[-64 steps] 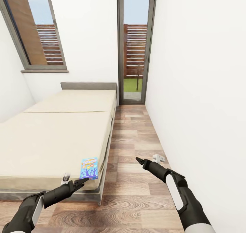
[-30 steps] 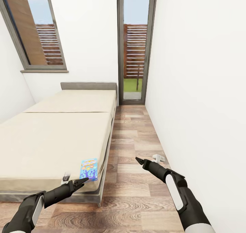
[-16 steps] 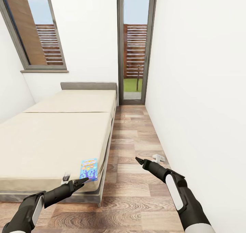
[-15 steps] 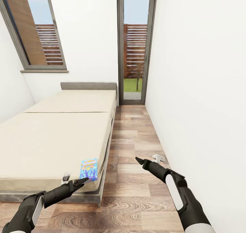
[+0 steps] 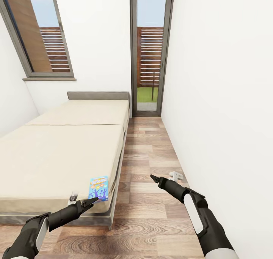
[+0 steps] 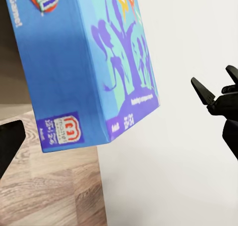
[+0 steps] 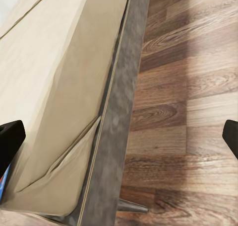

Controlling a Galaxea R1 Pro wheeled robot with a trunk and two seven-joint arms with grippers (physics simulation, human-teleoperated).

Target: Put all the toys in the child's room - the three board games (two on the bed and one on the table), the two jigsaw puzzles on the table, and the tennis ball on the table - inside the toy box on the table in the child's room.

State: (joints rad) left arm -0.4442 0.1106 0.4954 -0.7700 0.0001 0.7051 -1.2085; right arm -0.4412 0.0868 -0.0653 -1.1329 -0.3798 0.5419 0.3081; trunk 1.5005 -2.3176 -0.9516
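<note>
Both grippers hover low before the bed [image 5: 60, 152]. Left gripper [image 5: 92, 202] points at the blue board game [image 5: 99, 188], its fingers spread with nothing between them; the right gripper [image 5: 153, 177] hangs over the wood floor [image 5: 146, 213] beside the bed, also spread, though its tips look small here. Beyond them, the game lies flat on the bed's near corner. Farther off stands the grey headboard [image 5: 98, 95].

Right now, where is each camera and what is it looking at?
Head view: high up, looking down the room at the beige bed; both arms show.
Left wrist view: at the left tool, facing the blue cartoon board game box.
Right wrist view: at the right tool, facing bed edge and wood-plank floor.
All share the bed.
</note>
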